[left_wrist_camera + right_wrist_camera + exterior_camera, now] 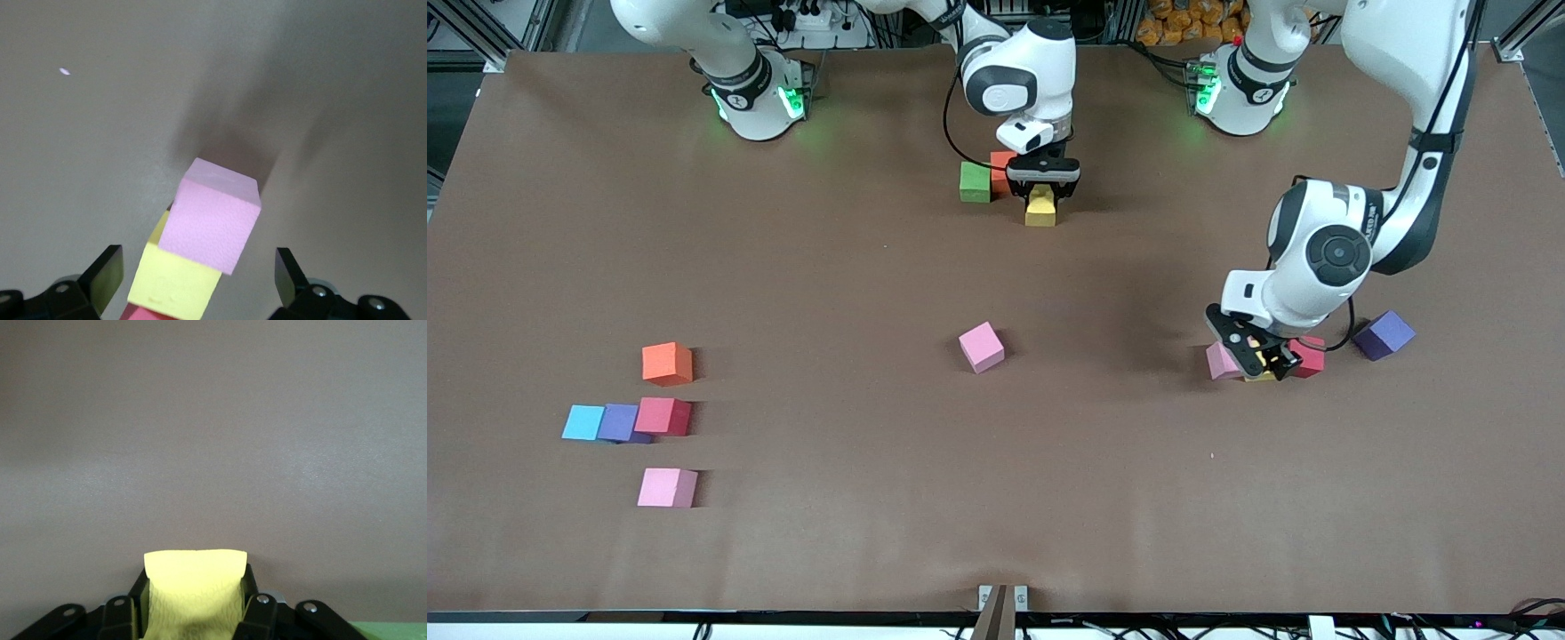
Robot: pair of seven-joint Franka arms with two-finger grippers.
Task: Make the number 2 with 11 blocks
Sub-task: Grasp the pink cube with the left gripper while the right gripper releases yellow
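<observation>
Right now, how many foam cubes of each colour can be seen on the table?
Pink cubes: 3
Red cubes: 2
Orange cubes: 2
Yellow cubes: 2
Purple cubes: 2
Green cube: 1
Light blue cube: 1
Total: 13

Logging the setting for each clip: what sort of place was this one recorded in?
Most likely a robotics lab bench. Two arms are bolted along one edge of a brown-covered table, aluminium framing and loose cables ring it, and the only props are coloured foam blocks.
</observation>
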